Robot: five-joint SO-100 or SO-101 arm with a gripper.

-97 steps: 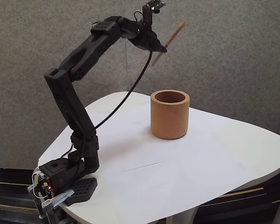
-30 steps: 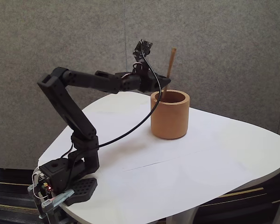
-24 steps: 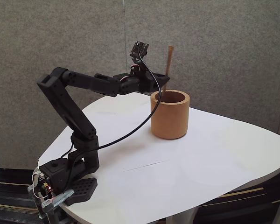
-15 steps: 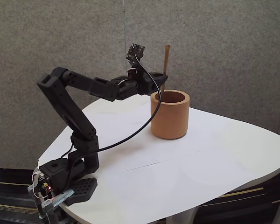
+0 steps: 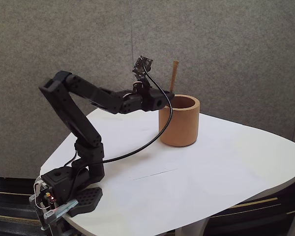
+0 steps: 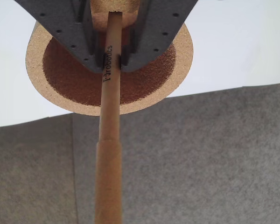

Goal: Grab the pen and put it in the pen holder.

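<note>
The arm reached out level from its base [image 5: 69, 189] at the table's [image 5: 226, 167] near-left corner, with the gripper [image 5: 163, 100] at the left rim of the cup [image 5: 179, 121] in the fixed view. The wrist view showed the gripper [image 6: 110, 59] with its two jaws clamped narrowly against the pen [image 6: 109, 140], one on each side of the shaft, holding it firmly.

The pen [image 5: 173, 74] stood nearly upright, leaning slightly, with its upper part rising clear above the cup's rim. Its lower end pointed down towards the cup's mouth. In the wrist view the shaft ran across the brown inside of the cup [image 6: 60, 70], which suggests the pen was lined up over the opening. The tip itself was hidden behind the jaws, so it could not be confirmed whether it had entered the cup or only hung above it.

Assessment: the grasp and the carry to the cup appear complete. The pen was not yet released. What remains, on this evidence, is to lower it if needed, open the jaws so the pen drops inside, and draw the arm clear without tipping the cup. A black cable [image 5: 147, 132] hung in a loop below the arm beside the cup, and may brush it.
</note>
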